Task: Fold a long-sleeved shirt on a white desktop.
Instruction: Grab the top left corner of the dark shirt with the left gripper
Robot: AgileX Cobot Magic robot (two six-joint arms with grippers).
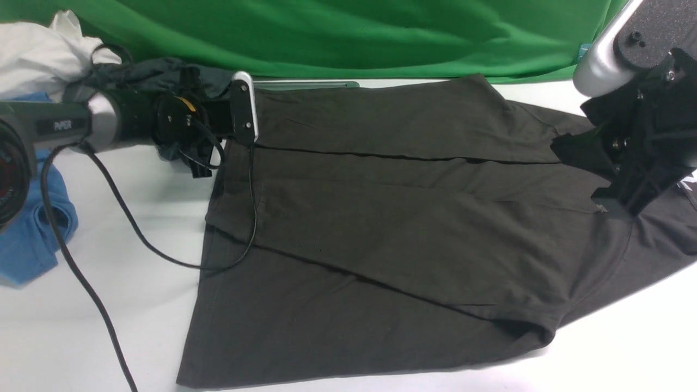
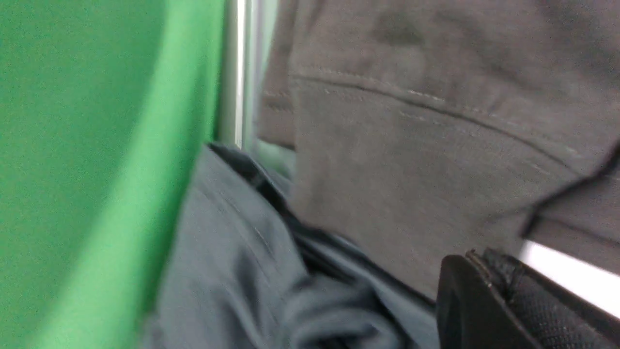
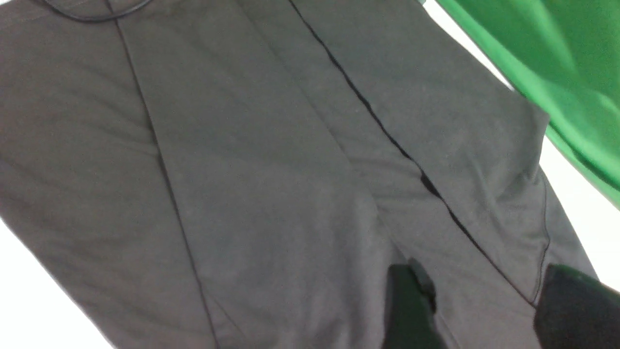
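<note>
The long-sleeved shirt (image 1: 381,228) lies flat on the white desktop (image 1: 136,316), dark brownish-charcoal, with both sides folded in to a seam along its middle. At the hem's far left corner my left gripper (image 1: 231,142) is mostly hidden behind its wrist camera. In the left wrist view its pads (image 2: 489,286) are pressed together with a thin edge of shirt fabric (image 2: 411,184) pinched between them. My right gripper (image 1: 615,204) hovers over the shoulder end, and its fingers (image 3: 411,305) stand apart above the cloth (image 3: 242,169), holding nothing.
A blue shirt (image 1: 32,234) lies at the left edge, with a white cloth (image 1: 38,54) and a slate-grey garment (image 1: 147,71) behind the left arm. The green backdrop (image 1: 348,32) closes the far side. A black cable (image 1: 109,326) trails over the desktop and the shirt's hem.
</note>
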